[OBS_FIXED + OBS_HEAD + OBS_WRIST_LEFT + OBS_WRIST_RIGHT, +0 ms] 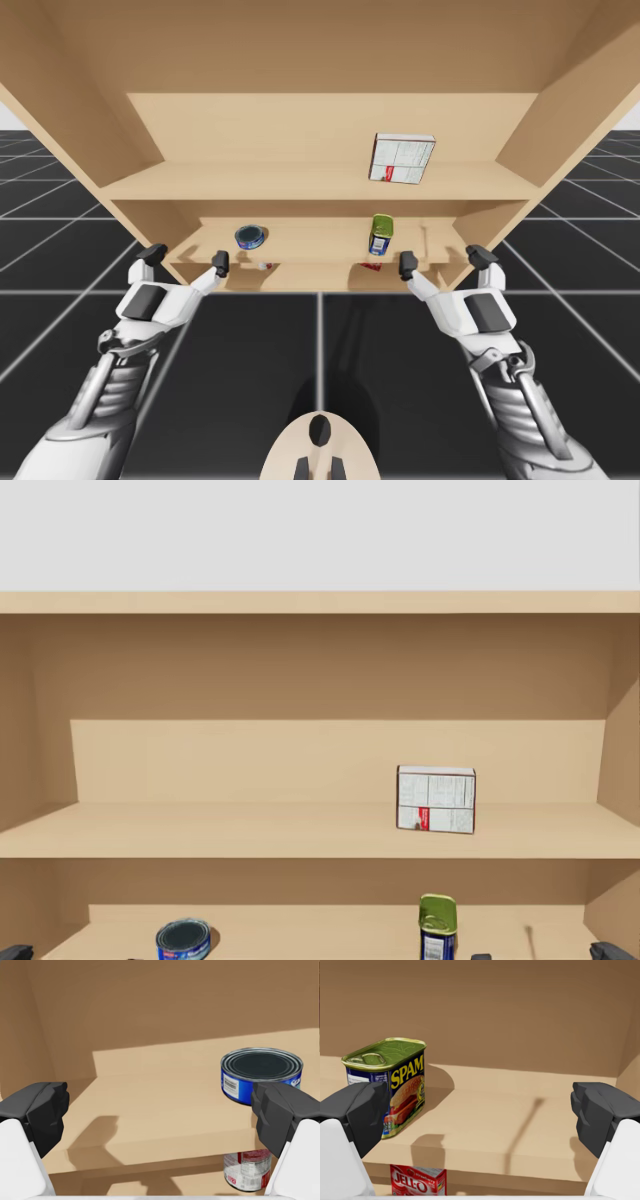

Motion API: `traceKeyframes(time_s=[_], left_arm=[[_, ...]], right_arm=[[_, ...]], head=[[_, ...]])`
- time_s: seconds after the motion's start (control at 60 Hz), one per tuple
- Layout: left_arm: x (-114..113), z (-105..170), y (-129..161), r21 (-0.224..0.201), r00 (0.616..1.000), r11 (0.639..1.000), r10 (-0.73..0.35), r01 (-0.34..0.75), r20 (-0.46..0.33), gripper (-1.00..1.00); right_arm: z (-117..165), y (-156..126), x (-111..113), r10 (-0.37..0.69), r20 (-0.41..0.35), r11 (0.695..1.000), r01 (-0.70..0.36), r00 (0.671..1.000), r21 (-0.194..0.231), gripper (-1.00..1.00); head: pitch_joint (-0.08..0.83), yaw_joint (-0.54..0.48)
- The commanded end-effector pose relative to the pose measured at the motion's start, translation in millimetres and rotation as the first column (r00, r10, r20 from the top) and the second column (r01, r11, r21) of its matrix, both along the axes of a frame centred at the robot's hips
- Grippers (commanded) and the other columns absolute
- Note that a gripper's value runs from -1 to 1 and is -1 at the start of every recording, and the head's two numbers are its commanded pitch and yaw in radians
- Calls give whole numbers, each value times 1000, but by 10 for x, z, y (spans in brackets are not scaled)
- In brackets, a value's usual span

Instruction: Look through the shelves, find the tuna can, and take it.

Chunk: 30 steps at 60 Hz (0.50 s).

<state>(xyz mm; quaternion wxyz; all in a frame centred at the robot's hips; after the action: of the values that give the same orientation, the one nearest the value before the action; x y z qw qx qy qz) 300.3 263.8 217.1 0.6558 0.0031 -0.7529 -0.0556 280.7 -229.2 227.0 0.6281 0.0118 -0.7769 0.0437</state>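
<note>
hovering left gripper (160,1110) spread wide, flat blue can (261,1077) ahead

Carrier: wooden shelf unit (320,125), tan boards, open at front.
Upper shelf (200,830): white box (436,800), upright, right of middle, set back from front edge.
Middle shelf (310,238): blue round can (250,236) at left, flat on base; blue rectangular can (380,236) with green-gold top at right, upright; the two well apart.
Below middle shelf: red-and-white round can (246,1171) under blue round can; red box (417,1180) under blue rectangular can; both partly hidden by board edge.
</note>
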Motion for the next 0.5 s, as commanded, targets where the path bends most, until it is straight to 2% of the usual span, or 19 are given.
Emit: traceKeyframes(time_s=[0.017,0.1,0.3,0.5], left_arm=[[-1,-5,-14,3,1000,1000,-2,2,-3,-1000],[-6,-4,-19,2,1000,1000,-4,4,-3,-1000],[-22,5,-37,4,1000,1000,-10,10,6,-1000],[-23,6,-32,9,1000,1000,-8,8,12,-1000]], right_arm=[[-17,38,-17,-11,3,1000,11,1000,28,-1000],[-2,45,-30,0,4,1000,0,1000,25,-1000],[10,32,-27,-11,0,1000,11,1000,20,-1000],[3,27,-14,-28,4,1000,28,1000,13,-1000]], head=[[11,3],[38,5],[177,34],[300,111]])
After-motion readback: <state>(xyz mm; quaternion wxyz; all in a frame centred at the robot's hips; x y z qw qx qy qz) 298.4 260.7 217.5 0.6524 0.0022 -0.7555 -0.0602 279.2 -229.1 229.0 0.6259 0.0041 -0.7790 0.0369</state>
